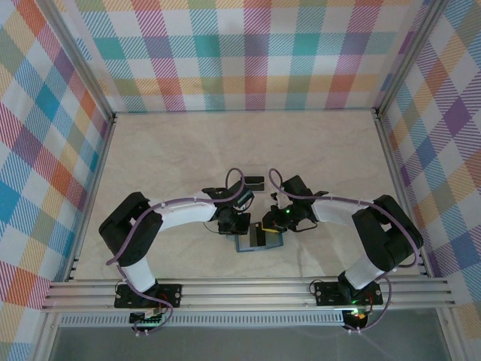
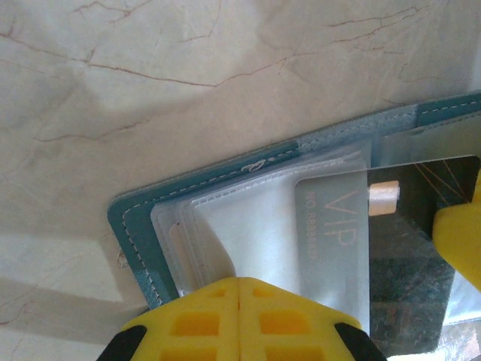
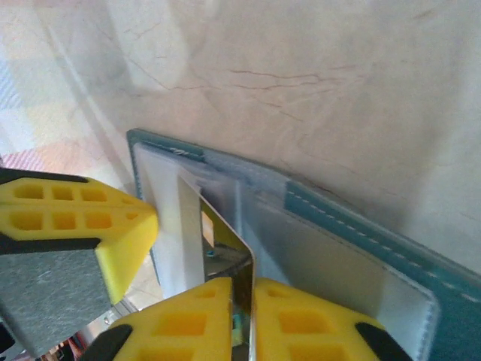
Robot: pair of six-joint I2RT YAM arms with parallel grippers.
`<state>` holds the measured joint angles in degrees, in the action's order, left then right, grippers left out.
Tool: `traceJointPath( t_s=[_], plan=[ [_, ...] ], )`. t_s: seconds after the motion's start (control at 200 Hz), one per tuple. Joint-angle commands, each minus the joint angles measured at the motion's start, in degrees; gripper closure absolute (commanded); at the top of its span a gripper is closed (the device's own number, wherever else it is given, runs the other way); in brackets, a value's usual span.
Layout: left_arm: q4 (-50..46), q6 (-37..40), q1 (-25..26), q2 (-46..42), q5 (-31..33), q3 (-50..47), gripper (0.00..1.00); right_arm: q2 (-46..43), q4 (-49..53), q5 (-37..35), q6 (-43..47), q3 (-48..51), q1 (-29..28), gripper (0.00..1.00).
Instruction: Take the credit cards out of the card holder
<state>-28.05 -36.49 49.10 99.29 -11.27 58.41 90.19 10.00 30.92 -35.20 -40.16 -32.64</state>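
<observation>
The teal card holder [image 1: 259,242] lies open on the marble table between the two arms. My left gripper [image 2: 239,280] is shut, and its yellow fingertips press down on the holder's [image 2: 135,218] clear inner pocket. A credit card [image 2: 331,226] marked VIP sticks part way out of that pocket. My right gripper [image 3: 252,284] is part open around this credit card [image 3: 225,241], which stands edge-on between the two yellow fingers with its far end still in the card holder [image 3: 361,218]. The left gripper's finger [image 3: 75,226] rests on the holder just beside the card.
A dark card [image 1: 255,182] lies on a clear plastic rectangle [image 1: 252,172] just beyond the grippers. Plaid walls close in the back and both sides. An aluminium rail [image 1: 248,289] runs along the near edge, close to the holder.
</observation>
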Motion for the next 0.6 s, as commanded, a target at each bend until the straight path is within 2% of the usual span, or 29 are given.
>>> traceJointPath(
  t_s=[0.0,0.075,0.275,0.475,0.595],
  plan=[
    [-6.78,1.1,0.69,2.57,3.49,-1.63,0.93,-0.99,-3.43,4.45,-1.12,0.57,0.21,0.83],
    [-6.59,1.0,0.78,2.28,3.44,-1.88,0.93,-0.65,-4.71,5.13,-1.79,1.15,0.21,0.83],
    [-6.4,0.93,0.74,2.05,3.19,-2.12,0.93,-0.75,-5.09,3.34,-2.7,2.22,0.21,0.93],
    [-6.61,1.51,0.77,0.35,4.13,-2.62,0.93,-4.74,4.25,-5.02,-0.15,1.41,0.21,0.99],
    [-7.67,2.26,0.78,-1.16,5.03,-1.75,0.92,-7.08,9.85,-8.91,2.15,-0.03,0.24,1.0]
  ],
)
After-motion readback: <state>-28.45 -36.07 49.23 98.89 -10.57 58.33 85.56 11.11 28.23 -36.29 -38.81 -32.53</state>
